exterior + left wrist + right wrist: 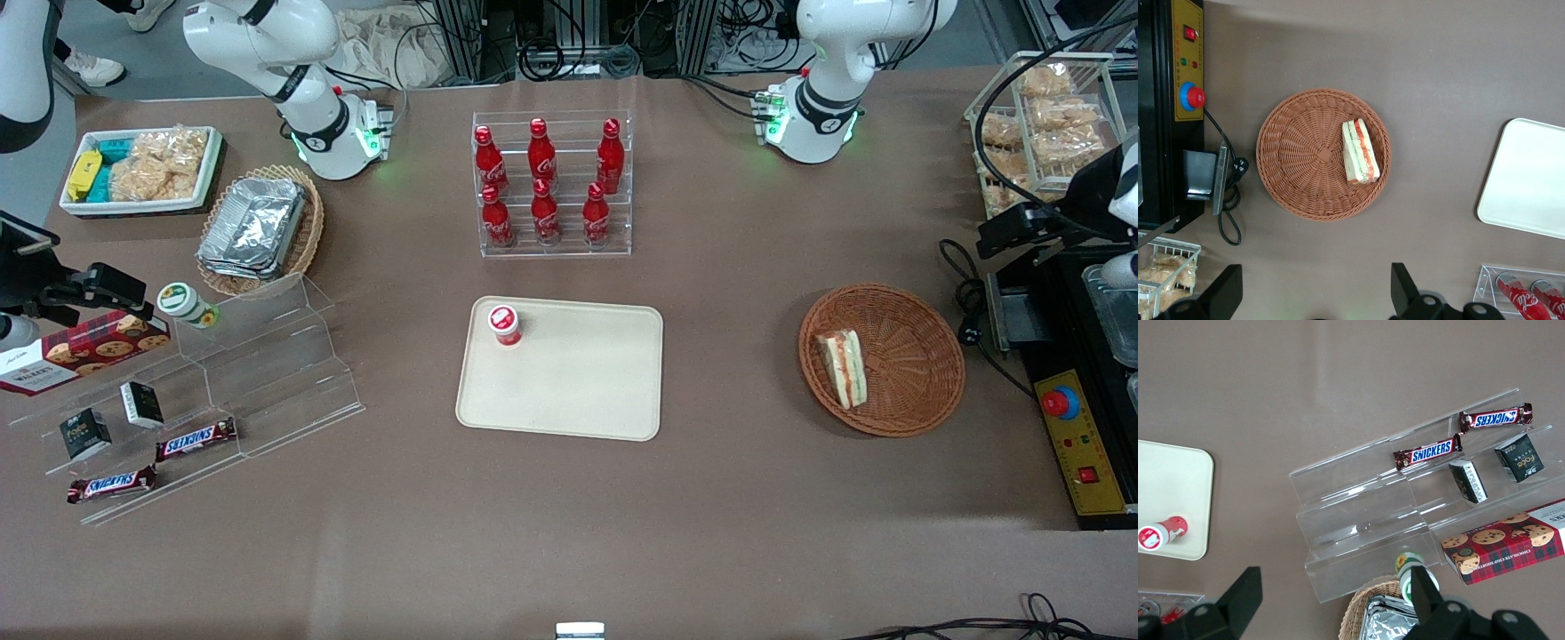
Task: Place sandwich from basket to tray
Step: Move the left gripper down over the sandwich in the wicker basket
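Note:
The sandwich [843, 366], a wedge of white bread with red and green filling, lies in the reddish-brown wicker basket [916, 356], on the side toward the tray. The cream tray [578, 382] lies flat mid-table with a red-capped cup [504, 324] standing on it. My left gripper [1013, 229] hangs high over the working arm's end of the table, beside the basket and farther from the front camera. In the left wrist view the gripper [1313, 273] is open and empty, with the basket [1305, 153], the sandwich [1359, 151] and a tray corner [1531, 180] below it.
A clear rack of red bottles [551, 182] stands farther back than the tray. A black and yellow control box [1080, 444] and a cable lie beside the basket. A wire rack of snack bags [1040, 116], a foil-filled tan basket [258, 227] and a stepped acrylic shelf [204, 400] stand around.

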Controlling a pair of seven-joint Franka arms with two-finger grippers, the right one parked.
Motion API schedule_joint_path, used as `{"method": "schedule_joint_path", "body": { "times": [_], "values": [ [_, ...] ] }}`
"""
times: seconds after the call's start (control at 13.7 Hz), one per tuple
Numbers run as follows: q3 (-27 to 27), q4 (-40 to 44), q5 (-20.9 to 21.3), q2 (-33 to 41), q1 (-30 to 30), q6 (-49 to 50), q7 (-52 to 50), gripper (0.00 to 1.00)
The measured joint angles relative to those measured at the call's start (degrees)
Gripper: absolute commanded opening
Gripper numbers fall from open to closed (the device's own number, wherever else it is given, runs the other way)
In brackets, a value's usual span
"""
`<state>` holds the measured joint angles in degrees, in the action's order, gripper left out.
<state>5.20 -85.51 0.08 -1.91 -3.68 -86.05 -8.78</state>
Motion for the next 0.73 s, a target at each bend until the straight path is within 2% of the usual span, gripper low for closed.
{"method": "schedule_joint_path", "body": {
  "times": [0.22, 0.73],
  "values": [
    [0.00, -2.08, 0.02, -1.99, 0.02, -0.77, -1.07, 1.00],
    [0.67, -20.71, 0.96, -4.35, 0.43, -21.07, -8.70, 1.00]
  ]
}}
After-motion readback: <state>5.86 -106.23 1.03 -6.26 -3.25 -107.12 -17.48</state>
